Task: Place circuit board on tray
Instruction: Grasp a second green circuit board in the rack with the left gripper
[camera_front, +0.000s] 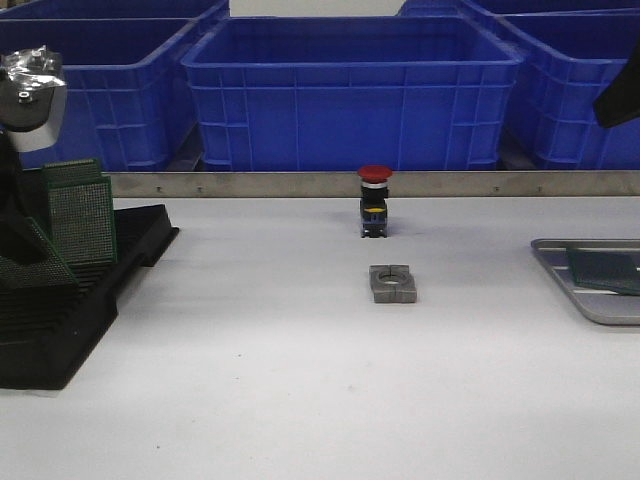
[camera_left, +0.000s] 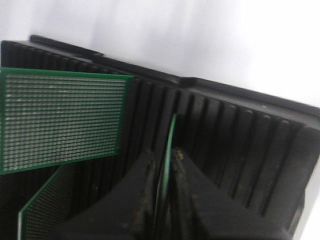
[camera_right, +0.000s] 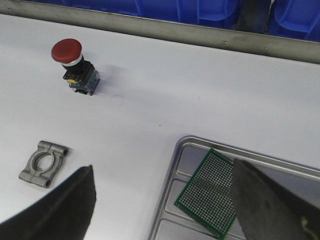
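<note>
A black slotted rack (camera_front: 70, 300) at the left holds several green circuit boards (camera_front: 80, 210) on edge. My left arm (camera_front: 30, 100) hangs over it. In the left wrist view my left gripper (camera_left: 164, 156) is shut on the thin edge of one circuit board (camera_left: 171, 131) that stands in a rack slot (camera_left: 225, 145). Another board (camera_left: 60, 120) stands beside it. The silver-grey tray (camera_front: 560, 265) lies at the right with one circuit board (camera_front: 605, 268) flat in it. My right gripper (camera_right: 162, 167) is wide open and empty above the tray's rim (camera_right: 172, 170), beside that board (camera_right: 210, 192).
A red push button (camera_front: 374, 200) stands at the table's middle back, with a grey metal clamp block (camera_front: 392, 283) in front of it; both show in the right wrist view (camera_right: 75, 65) (camera_right: 44, 163). Blue bins (camera_front: 350, 90) stand behind a metal rail (camera_front: 450, 183).
</note>
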